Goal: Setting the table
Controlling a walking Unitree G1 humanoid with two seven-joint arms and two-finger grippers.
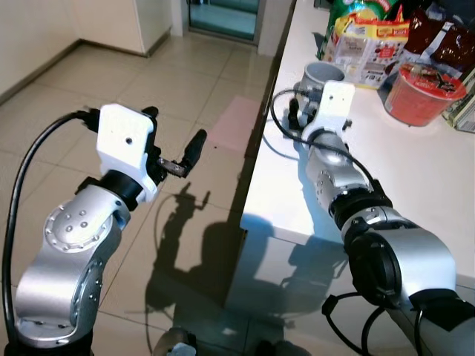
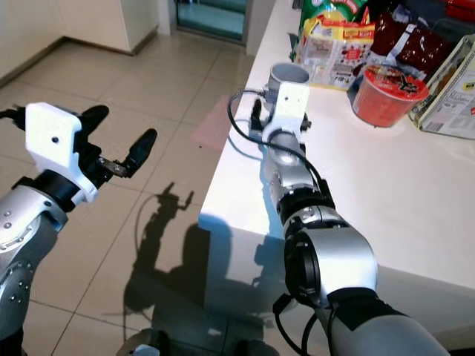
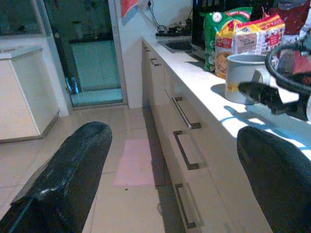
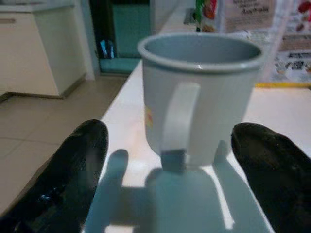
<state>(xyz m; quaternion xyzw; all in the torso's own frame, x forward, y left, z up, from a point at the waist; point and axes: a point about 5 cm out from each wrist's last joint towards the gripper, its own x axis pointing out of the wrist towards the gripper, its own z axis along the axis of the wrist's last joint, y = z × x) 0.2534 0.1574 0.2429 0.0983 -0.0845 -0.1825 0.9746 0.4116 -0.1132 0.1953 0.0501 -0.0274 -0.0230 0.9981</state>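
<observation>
Room: tiled kitchen floor [image 1: 111, 81] with a white bench [image 1: 415, 170] running along the robot's right, drawers with metal handles under it, a glass door at the far end.
Hidden or cut off: the right hand's fingers are mostly covered in the eye views by its own white wrist housing; the packets at the back of the bench run off the top edge, so their labels cannot be read whole; a box at the far right edge is cut by the frame.
Mug: pale grey mug [image 4: 199, 92] upright near the bench's front edge, handle turned toward the right wrist camera, standing just in front of the noodle packets [image 1: 367, 44].
Right hand: right hand [image 4: 170, 160] reached out low over the bench, fingers [image 4: 73, 170] spread wide to either side of the mug; they look clear of it, though the contact point is hard to judge from this close.
Left hand: left hand [image 1: 174, 148] raised over the floor beside the bench, forearm bent upward, fingers apart and holding nothing.
Other items: red-lidded instant noodle bowl [image 1: 423, 89] to the right of the mug, a dark red packet [image 1: 445, 41] behind it.
Shadows: both arms cast dark shadows on the floor and on the bench front.
</observation>
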